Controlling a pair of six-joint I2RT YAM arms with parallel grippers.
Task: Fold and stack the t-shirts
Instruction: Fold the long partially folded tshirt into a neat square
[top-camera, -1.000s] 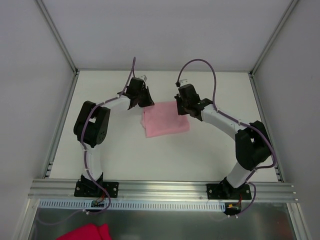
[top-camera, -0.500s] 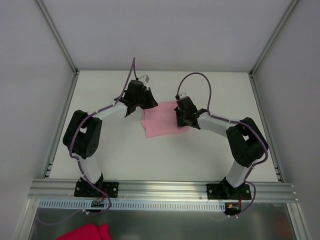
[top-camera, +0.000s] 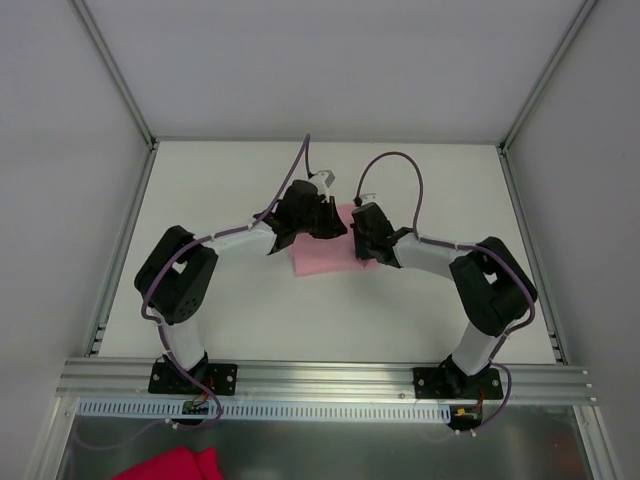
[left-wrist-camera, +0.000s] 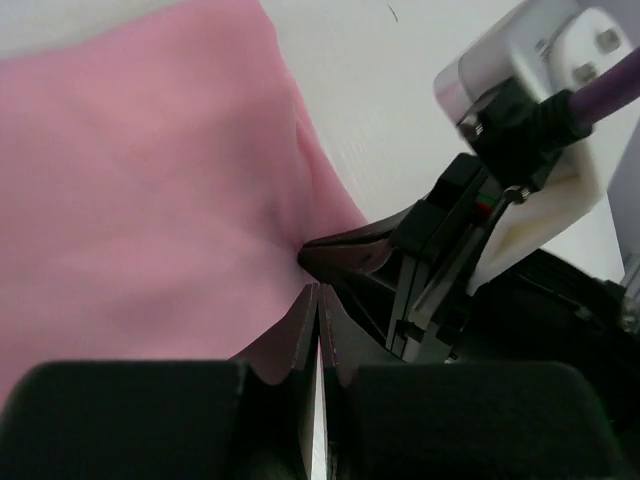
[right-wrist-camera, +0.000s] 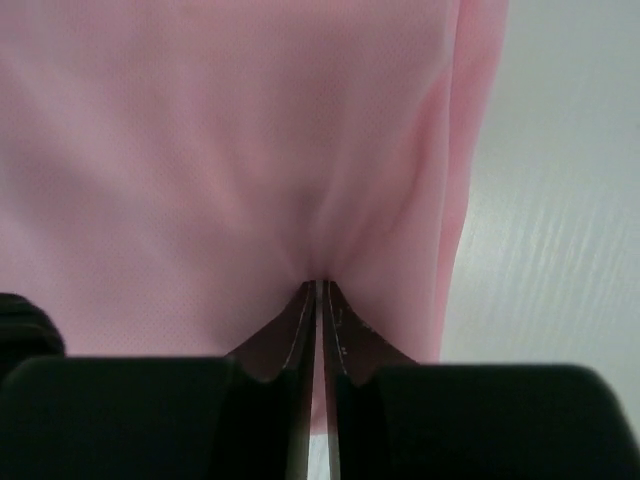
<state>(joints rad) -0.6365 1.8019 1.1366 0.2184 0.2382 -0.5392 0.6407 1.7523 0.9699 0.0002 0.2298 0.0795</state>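
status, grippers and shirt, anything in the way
Left gripper shut and empty above pale pink thin-fabric t-shirt. Right gripper shut too, down at its fabric, close beside. Shirt folded small on white table. Nothing in the way.

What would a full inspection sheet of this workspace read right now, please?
Surface: white table, flat, unmarked where visible.
Job's things: one pale pink t-shirt, folded, lying mid-table between the arms.
Clutter: magenta cloth, below the front rail, off the table.
Grippers: left gripper and right gripper, close together, jaws shut, the left one empty above the t-shirt, the right one down at its fabric.
Cables: purple cables loop above both wrists, off the t-shirt.
Surroundings: white walls, aluminium frame; nothing else seen.
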